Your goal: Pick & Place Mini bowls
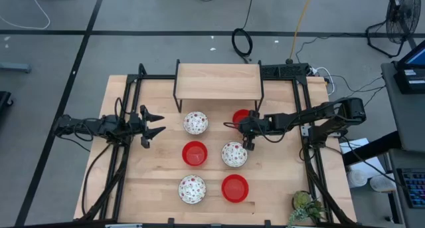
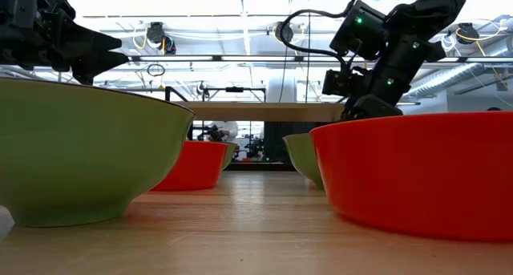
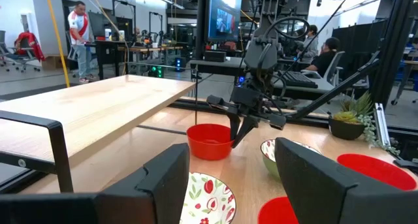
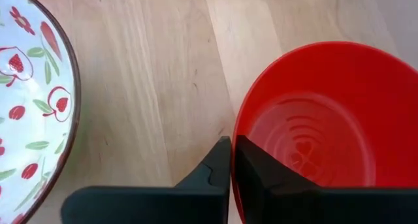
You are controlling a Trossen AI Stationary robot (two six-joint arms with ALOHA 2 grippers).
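While right claw (image 4: 232, 160) pinches rim, red bowl (image 4: 313, 119) glossy, ringed inside.

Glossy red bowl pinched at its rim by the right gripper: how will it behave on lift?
The glossy red round bowl looks rigid, so it shouldn't flex. Its slick glaze could slip between the right gripper fingers shut on the thin rim. Held at one edge only, it will probably tilt.

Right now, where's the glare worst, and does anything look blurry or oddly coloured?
Low view: bright ceiling lights wash out the top, and the near patterned bowl reads green outside. Left wrist view: its own open claw is soft up close. Right wrist view: the red bowl shows a glossy sheen, its rim pinched by the right claw.
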